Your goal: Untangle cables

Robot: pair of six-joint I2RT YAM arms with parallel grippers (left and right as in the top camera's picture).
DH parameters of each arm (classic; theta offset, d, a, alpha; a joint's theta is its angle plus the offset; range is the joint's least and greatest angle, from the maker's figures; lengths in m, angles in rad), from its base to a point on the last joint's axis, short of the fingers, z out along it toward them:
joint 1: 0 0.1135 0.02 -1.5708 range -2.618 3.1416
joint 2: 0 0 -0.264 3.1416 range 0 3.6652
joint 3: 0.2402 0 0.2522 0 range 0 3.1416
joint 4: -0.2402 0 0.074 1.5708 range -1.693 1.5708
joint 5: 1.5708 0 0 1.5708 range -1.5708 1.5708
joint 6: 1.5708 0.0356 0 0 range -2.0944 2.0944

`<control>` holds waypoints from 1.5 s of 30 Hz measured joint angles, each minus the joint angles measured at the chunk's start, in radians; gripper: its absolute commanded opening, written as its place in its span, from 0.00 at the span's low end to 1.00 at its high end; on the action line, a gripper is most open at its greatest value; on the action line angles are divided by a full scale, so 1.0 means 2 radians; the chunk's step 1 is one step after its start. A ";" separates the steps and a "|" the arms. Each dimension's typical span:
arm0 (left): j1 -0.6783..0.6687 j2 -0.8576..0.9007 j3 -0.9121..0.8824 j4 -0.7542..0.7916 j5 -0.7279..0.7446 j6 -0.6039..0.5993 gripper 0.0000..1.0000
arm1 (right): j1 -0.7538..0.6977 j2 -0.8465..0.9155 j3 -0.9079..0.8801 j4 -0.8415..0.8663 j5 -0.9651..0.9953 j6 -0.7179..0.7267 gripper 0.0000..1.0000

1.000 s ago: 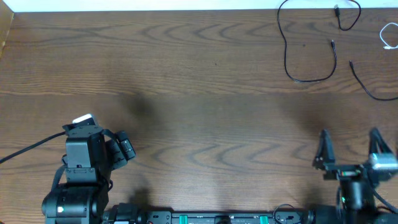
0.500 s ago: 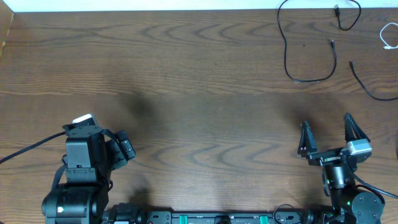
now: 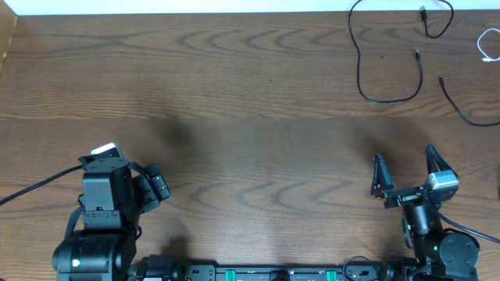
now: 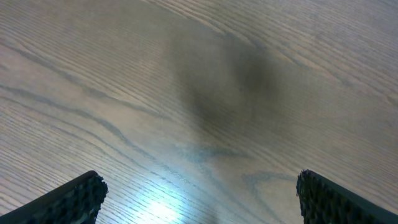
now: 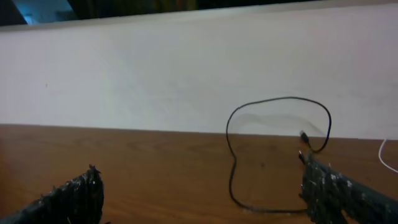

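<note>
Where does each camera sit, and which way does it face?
Overhead: above the table, looking down; both arms at the bottom edge, cables top right.
Left wrist: looks down at bare wood; left pincer open.
Right wrist: looks level across the table to a white wall; right pincer open.
Shared: overhead and right wrist both show the black loop.

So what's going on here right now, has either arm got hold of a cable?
No, nothing is being handled at this moment. Both arms sit at the near edge of the table. The right gripper is open and empty, facing the black cables that lie loose in the far right corner, with a white cord at the right edge. The left gripper is open too, over bare wood on the left side, well away from every cable.
</note>
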 measured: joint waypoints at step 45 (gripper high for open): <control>0.000 0.000 0.000 0.000 0.000 0.000 0.98 | 0.000 0.000 -0.066 -0.013 -0.010 -0.007 0.99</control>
